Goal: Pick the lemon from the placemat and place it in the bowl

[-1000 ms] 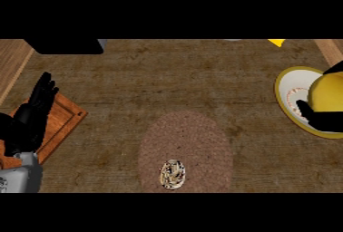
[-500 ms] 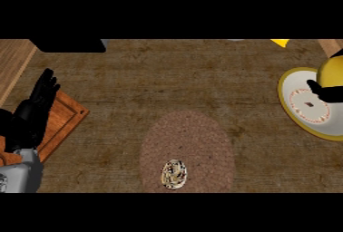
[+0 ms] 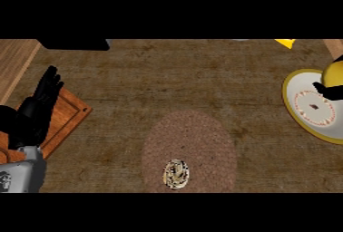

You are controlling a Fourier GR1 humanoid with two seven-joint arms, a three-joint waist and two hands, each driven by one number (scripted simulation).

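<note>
Two hands are in view over a brown, wood-grained counter [image 3: 167, 81]. The left hand [image 3: 36, 108] shows at the counter's left edge, fingers straight and pointing up, holding nothing, resting above a reddish wooden board [image 3: 67, 118] that lies at that edge. Its grey forearm [image 3: 20, 174] enters from the lower left corner and carries a small dark marking that cannot be read.

The right hand [image 3: 330, 89] shows only in part at the counter's right edge, as dark fingers over the bowl [image 3: 298, 88]. Those fingers lie against a yellow rounded object, taken to be the lemon [image 3: 335, 72], at the bowl's upper right rim. Whether the fingers curl round the lemon or merely touch it cannot be told, as most of the hand is cut off by the edge.

The bowl has a yellow rim and a white inside with a ring of small red marks and a dark spot at its centre; no legible writing is found there.

The oval woven placemat [image 3: 191, 140] lies toward the counter's near edge, well apart from the bowl. On its lower part rests a small oval patterned object [image 3: 175, 173], cream and dark; the pattern forms no readable letters.

A yellow fragment [image 3: 286, 43] shows at the far edge, upper right.
</note>
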